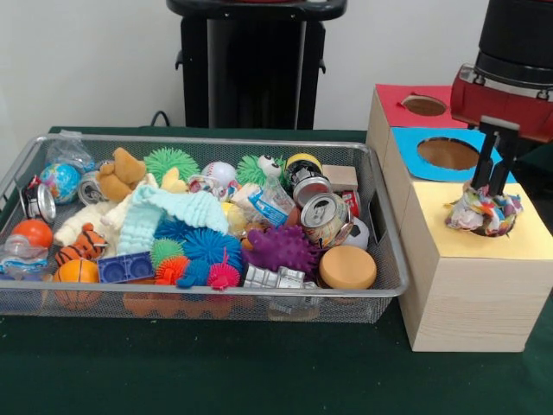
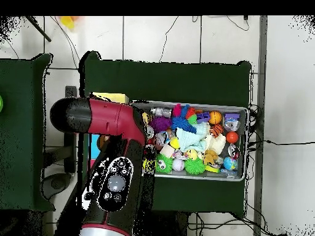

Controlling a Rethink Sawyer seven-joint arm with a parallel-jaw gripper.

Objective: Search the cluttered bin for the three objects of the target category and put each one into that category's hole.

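The black two-fingered gripper hangs over the yellow-topped section of the pale wooden sorting box, its fingers reaching down into a multicoloured knotted cloth bundle that sits right at the yellow section's hole; the fingers look closed around the bundle's top, pinching it, though the fabric hides the tips. The bundle appears partly sunk into the opening and partly spread over its rim, so the drop is not yet finished. Just behind the gripper is the blue section with its round hole, and further behind that the red section with its own hole. Well off to the gripper's side, across the box wall, lies the silver wire-mesh bin, still heaped with toys: a purple spiky rubber ball, a dented silver drink can, a tan foam disc and a pale green knitted cloth among them. In the overhead view the red arm covers the box, so the hole cannot be checked from above. The main risk, to my eye, is that loose fabric strands snag on a finger or drape over the hole's edge, so that on release the bundle either lifts away with the gripper or stays perched on the yellow lid instead of falling through.
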